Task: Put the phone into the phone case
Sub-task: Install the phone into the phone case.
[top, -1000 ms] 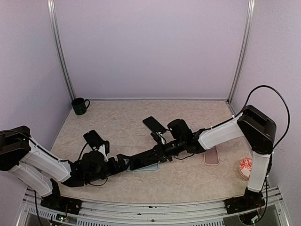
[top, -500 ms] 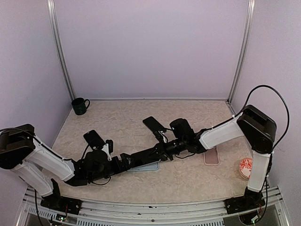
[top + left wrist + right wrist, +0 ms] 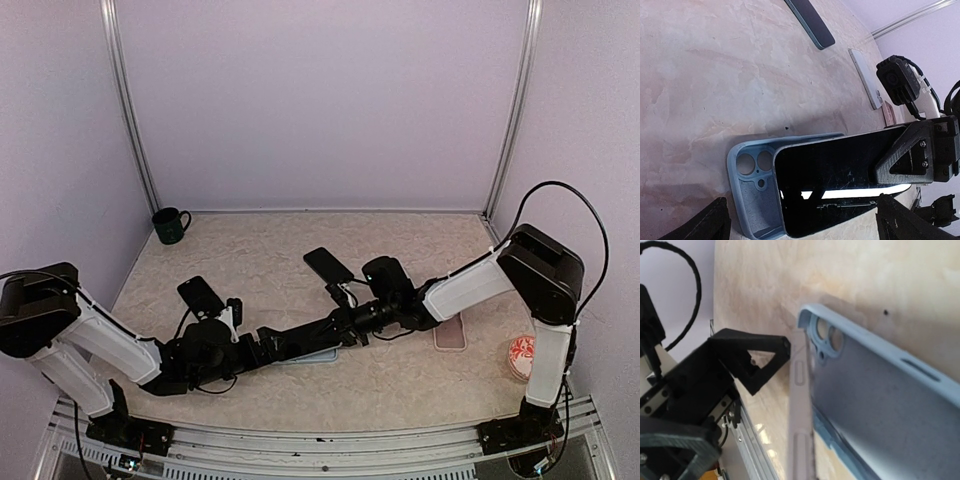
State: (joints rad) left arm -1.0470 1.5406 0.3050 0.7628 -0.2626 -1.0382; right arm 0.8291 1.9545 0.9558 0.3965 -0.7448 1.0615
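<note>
Right claw (image 3: 333, 328) clamped on the phone (image 3: 840, 170), at the end away from the camera holes. Left claw (image 3: 807, 227) spread open, straddling the case (image 3: 747, 200) on the worktop (image 3: 715, 75). Phone tilted over the case, one long edge raised, long axes aligned; I'd say the raised edge needs pressing flat, right arm nearest.

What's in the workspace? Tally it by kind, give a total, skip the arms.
Light-blue phone case: 1
Held phone: 1
Loose black phones: 2
Pale phone or case: 1
Green mug: 1
Red-and-white dish: 1
Total: 7
</note>
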